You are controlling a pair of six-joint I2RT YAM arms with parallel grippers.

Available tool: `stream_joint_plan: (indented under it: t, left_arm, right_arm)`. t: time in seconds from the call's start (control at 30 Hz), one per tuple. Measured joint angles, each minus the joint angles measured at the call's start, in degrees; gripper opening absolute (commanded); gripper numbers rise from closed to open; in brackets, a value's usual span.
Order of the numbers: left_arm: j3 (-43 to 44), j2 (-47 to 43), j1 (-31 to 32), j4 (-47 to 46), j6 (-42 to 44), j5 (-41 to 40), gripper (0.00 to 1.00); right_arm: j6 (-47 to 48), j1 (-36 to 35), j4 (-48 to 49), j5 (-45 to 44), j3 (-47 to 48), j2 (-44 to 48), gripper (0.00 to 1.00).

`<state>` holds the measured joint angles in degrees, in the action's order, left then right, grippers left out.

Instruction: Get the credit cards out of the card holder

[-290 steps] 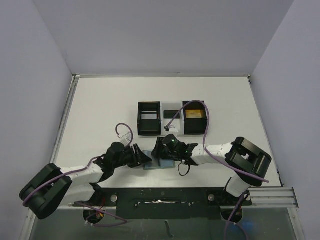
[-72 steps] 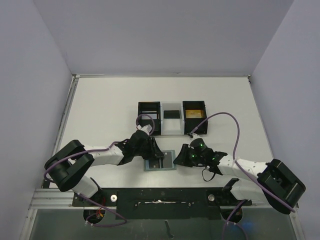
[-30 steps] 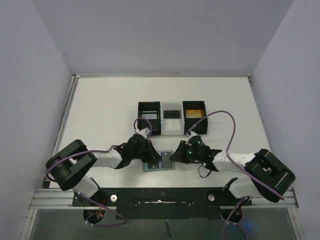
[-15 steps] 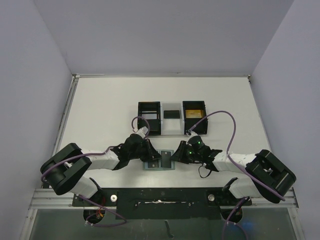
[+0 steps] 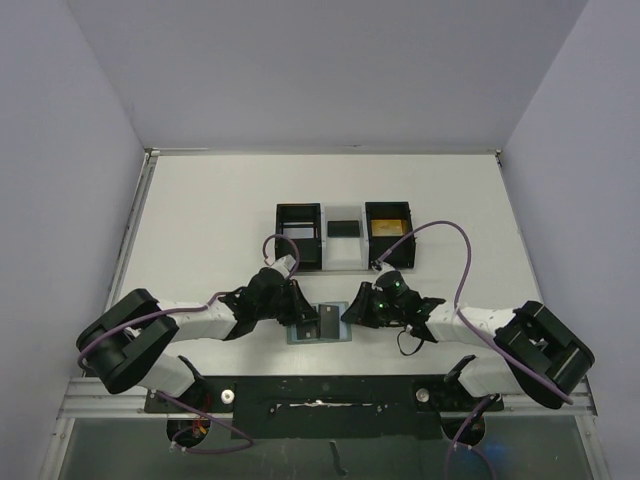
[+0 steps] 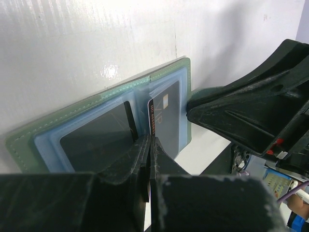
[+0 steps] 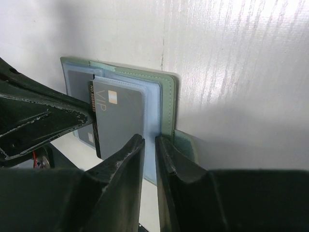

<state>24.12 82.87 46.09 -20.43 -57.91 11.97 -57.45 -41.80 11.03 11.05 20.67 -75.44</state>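
The card holder (image 5: 297,334) lies open on the table between both arms, teal-green with pale blue pockets (image 6: 72,118) (image 7: 167,96). A dark grey credit card (image 6: 167,116) (image 7: 118,116) with a gold chip sticks partly out of the right pocket, one edge lifted. My left gripper (image 6: 150,140) (image 5: 303,313) is shut on that card's edge. Another dark card (image 6: 96,140) sits in the left pocket. My right gripper (image 7: 149,140) (image 5: 352,310) rests its tips on the holder's right edge by the tab, jaws a narrow slit apart with nothing clamped.
Behind the holder stand two black square boxes (image 5: 299,235) (image 5: 388,233) with a white tray (image 5: 343,250) between them. A black card (image 5: 343,228) lies in the tray and a gold-orange one (image 5: 387,228) in the right box. Walls close the table on three sides.
My left gripper has closed the last bit onto the dark card's edge. The right gripper has come right from over the middle of the holder onto its right edge and now holds still.
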Motion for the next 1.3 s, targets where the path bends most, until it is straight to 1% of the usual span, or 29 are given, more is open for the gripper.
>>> stream_joint_plan:
  t: [0.27,0.43,0.6,0.73,0.83,1.07,1.3]
  left_arm:
    - [0.0,-0.4,-0.2,0.6,0.3,0.0,0.0]
    - [0.0,-0.4,-0.4,0.8,0.3,0.0,0.0]
    - [0.0,-0.4,-0.4,0.9,0.3,0.1,0.0]
    - [0.0,-0.4,-0.4,0.9,0.4,0.3,0.0]
    - [0.0,-0.4,-0.5,0.9,0.5,0.3,0.0]
    - [0.3,-1.0,-1.2,2.4,1.7,0.9,0.0]
    - [0.7,-1.2,-1.2,3.0,2.4,1.7,0.0]
  right_arm:
    - [3.2,-0.3,-6.5,0.2,2.5,3.1,0.23]
    - [5.2,-0.4,-7.7,1.9,5.9,4.6,0.24]
    - [6.0,-1.1,-6.3,3.6,8.1,1.8,0.24]
    - [5.6,-1.1,-6.3,3.5,7.9,-2.6,0.26]
    - [4.5,-1.1,-5.9,3.6,6.5,-4.2,0.26]
    - [3.9,-1.1,-4.9,2.9,5.8,-3.8,0.26]
    - [5.4,-1.5,-7.3,2.2,6.2,-2.3,0.28]
